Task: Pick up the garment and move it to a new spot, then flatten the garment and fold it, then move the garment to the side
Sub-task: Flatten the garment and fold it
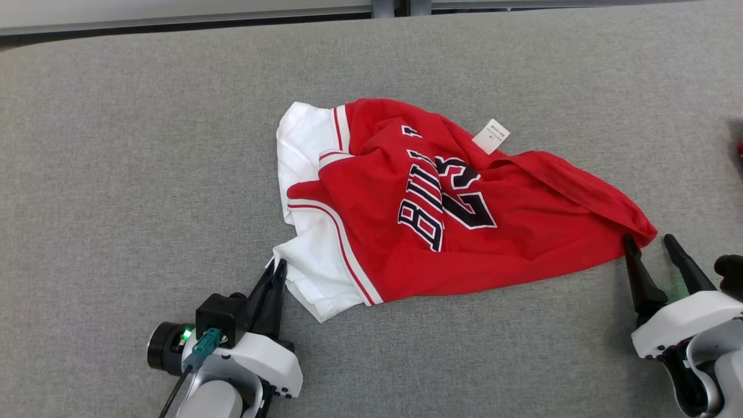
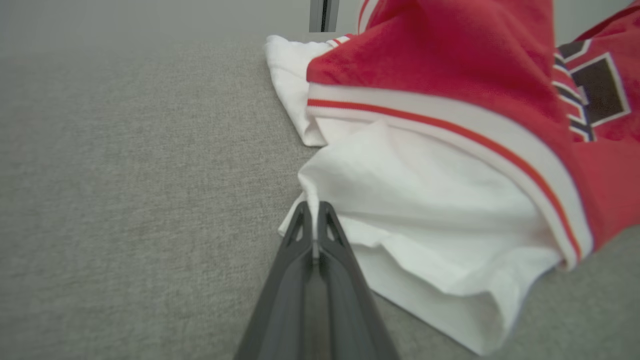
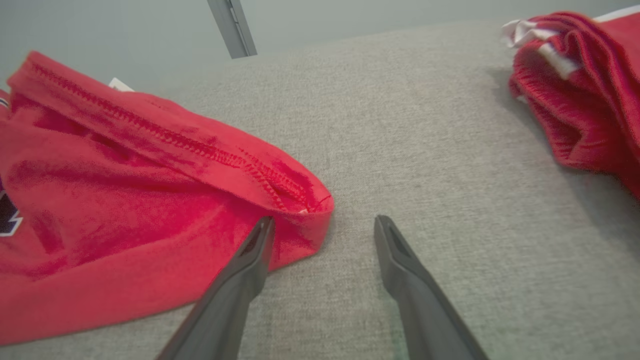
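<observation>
The garment (image 1: 441,209) is a red and white jersey with dark lettering, lying crumpled in the middle of the grey table (image 1: 116,174). My left gripper (image 1: 277,266) is shut on the jersey's white corner (image 2: 320,185) at the lower left; a thin fold of white cloth shows pinched between its tips (image 2: 313,206). My right gripper (image 1: 648,239) stands open at the jersey's red right corner (image 3: 300,220). Its left finger (image 3: 255,250) lies over the cloth's edge, while its right finger (image 3: 395,250) rests over bare table.
A second red cloth (image 3: 580,90) with white trim lies bunched on the table to the right of my right gripper, and its edge shows at the far right (image 1: 738,145). The table's far edge (image 1: 191,26) runs along the top.
</observation>
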Robot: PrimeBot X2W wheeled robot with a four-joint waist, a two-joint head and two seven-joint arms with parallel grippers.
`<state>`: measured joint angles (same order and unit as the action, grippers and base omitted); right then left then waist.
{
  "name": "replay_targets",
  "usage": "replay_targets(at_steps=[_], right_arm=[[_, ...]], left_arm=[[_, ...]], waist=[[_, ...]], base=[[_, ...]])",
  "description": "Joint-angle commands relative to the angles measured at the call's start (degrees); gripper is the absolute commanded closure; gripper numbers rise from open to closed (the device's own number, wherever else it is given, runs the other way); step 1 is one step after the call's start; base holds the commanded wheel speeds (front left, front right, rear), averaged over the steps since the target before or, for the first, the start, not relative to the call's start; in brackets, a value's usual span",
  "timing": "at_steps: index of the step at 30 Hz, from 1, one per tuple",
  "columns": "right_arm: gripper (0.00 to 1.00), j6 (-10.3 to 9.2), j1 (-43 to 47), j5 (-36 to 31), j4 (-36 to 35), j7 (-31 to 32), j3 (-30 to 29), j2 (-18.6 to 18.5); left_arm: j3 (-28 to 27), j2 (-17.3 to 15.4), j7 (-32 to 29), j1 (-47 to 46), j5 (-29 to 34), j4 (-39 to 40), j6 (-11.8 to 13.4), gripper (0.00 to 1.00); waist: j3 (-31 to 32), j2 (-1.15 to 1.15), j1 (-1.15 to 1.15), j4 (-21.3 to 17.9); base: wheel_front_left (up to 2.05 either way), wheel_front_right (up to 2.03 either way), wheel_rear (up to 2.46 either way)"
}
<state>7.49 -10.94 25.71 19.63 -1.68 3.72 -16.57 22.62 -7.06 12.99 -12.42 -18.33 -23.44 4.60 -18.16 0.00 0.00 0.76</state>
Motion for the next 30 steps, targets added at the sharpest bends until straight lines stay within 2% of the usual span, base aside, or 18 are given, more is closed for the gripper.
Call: replay_targets(at_steps=[1, 3, 6, 11, 17, 23, 24, 30], right_arm=[[0.00, 0.00, -2.08, 1.05, 2.43, -0.02, 1.73, -0.71], [0.00, 0.00, -4.09, 2.03, 5.17, -0.60, 3.73, -1.16], [1.00, 0.01, -5.88, 4.11, 8.85, -2.09, 6.64, -1.32], [1.00, -0.01, -7.17, 5.95, 7.04, -7.35, 7.38, -2.73], [1.00, -0.01, -7.43, 6.21, -2.36, -11.11, 5.69, -3.72], [1.00, 0.00, -7.36, 4.81, -15.31, -10.28, 1.65, -3.70], [1.00, 0.00, -7.36, 4.81, -15.31, -10.28, 1.65, -3.70], [1.00, 0.01, -10.28, 3.74, -28.83, -6.62, -3.35, -1.99]], left_arm=[[0.14, -0.04, 0.23, -1.45, 0.19, -0.49, -0.12, 1.00], [0.34, 0.17, 0.45, -2.11, 0.38, -0.86, -0.21, 1.00], [0.24, 0.46, 1.17, -2.65, 0.59, -0.86, 0.35, 1.00], [-0.88, 0.05, 2.07, -2.48, 1.58, 3.11, 1.28, 1.00], [-3.75, -1.34, 2.21, -1.14, 4.45, 14.65, 3.14, 1.00], [-6.52, -2.95, 2.21, -2.47, 8.20, 29.23, 4.43, 1.00], [-6.52, -2.95, 2.21, -2.47, 8.20, 29.23, 4.43, 1.00], [-8.63, -4.03, 2.15, -7.37, 11.08, 41.20, 5.06, 1.00]], waist=[[-1.58, 0.00, 0.00, 0.97], [-2.22, 0.00, 0.00, 1.35], [-2.73, 0.00, 0.00, 1.73], [-2.46, 0.00, 0.00, 1.35], [-0.32, 0.00, 0.00, 0.46], [2.93, 0.00, 0.00, 0.31], [2.93, 0.00, 0.00, 0.31], [6.09, 0.00, 0.00, 0.20]], base=[[0.00, 0.00, 0.00], [0.00, 0.00, 0.00], [0.00, 0.00, 0.00], [0.00, 0.00, 0.00], [0.00, 0.00, 0.00], [0.00, 0.00, 0.00], [0.00, 0.00, 0.00], [0.00, 0.00, 0.00]])
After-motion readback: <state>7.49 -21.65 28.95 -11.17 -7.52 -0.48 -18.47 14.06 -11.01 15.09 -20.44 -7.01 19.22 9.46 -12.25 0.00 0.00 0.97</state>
